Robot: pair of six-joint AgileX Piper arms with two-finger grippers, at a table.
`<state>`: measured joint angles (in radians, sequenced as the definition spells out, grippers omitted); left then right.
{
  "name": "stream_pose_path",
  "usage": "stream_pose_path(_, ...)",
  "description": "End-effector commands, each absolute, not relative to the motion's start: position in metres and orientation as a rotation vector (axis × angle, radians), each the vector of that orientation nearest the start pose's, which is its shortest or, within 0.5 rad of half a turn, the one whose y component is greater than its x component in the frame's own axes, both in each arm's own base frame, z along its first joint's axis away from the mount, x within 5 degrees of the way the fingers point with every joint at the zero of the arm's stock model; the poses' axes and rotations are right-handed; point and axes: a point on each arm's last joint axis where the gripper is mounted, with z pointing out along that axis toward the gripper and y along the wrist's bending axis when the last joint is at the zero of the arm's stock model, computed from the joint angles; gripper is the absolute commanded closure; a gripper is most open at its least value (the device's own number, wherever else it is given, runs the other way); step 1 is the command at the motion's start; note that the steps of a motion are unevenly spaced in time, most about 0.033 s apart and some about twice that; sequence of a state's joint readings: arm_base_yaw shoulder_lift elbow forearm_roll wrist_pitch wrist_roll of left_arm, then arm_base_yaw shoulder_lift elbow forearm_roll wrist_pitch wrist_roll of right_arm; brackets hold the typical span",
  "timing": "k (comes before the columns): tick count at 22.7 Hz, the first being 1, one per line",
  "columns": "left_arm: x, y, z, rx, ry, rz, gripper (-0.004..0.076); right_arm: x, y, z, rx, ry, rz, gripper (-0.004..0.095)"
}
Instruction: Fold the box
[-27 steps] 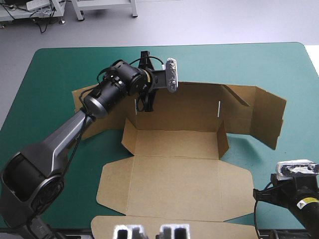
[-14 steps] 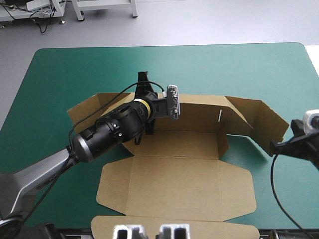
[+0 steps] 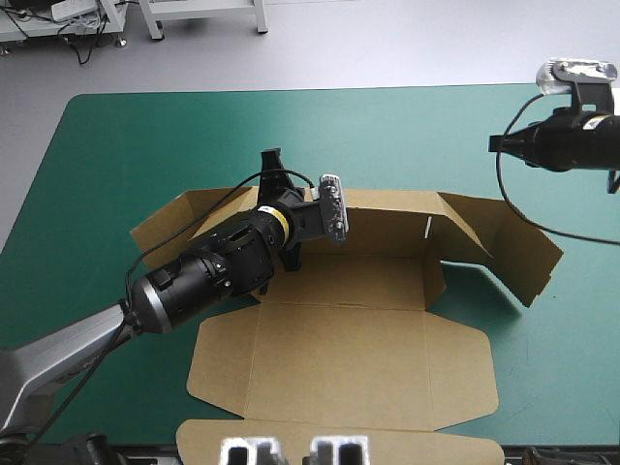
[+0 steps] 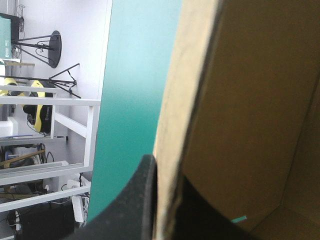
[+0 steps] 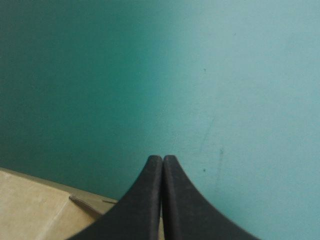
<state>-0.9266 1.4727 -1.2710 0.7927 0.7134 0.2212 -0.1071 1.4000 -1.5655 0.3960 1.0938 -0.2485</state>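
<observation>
Left gripper (image 4: 165,169) pinches box (image 3: 387,291) wall | right gripper (image 5: 162,159) closed, aloft far-right

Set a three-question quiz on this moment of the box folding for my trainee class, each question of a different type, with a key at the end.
1. True or false: the right gripper is holding a flap of the box.
2. Multiple choice: the left gripper is shut on A) the box's far wall; B) its near flap; C) nothing.
3. Fill the gap: the right gripper's fingers are ___, above bare teal-green cover.

Key: 1 false, it hangs clear of the box; 2 A; 3 shut.
</observation>
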Motion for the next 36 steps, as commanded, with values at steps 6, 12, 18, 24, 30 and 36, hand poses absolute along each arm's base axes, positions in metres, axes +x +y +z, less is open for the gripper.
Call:
stream_pose_path(6, 0.223, -0.234, 0.379, 1.459, 1.449, 0.463, 0.0733, 0.336, 0.01, 0.403, -0.204, 2.442, 0.515, 0.0925)
stream_pose_path(12, 0.226, -0.233, 0.383, 1.411, 1.434, 0.493, 0.0733, 0.335, 0.015, 0.388, -0.296, 2.547, 0.464, 0.0924)
stream_pose_path(18, 0.226, -0.233, 0.382, 1.413, 1.441, 0.502, 0.0733, 0.322, 0.017, 0.378, -0.311, 2.587, 0.46, 0.0925)
stream_pose_path(24, 0.231, -0.239, 0.37, 1.438, 1.484, 0.504, 0.0733, 0.293, 0.022, 0.366, -0.334, 2.558, 0.511, 0.0925)
stream_pose_path(30, 0.232, -0.24, 0.367, 1.433, 1.501, 0.498, 0.0733, 0.272, 0.027, 0.322, -0.25, 2.486, 0.561, 0.0925)
stream_pose_path(36, 0.235, -0.242, 0.353, 1.442, 1.594, 0.499, 0.0733, 0.27, 0.03, 0.307, -0.22, 2.466, 0.623, 0.0925)
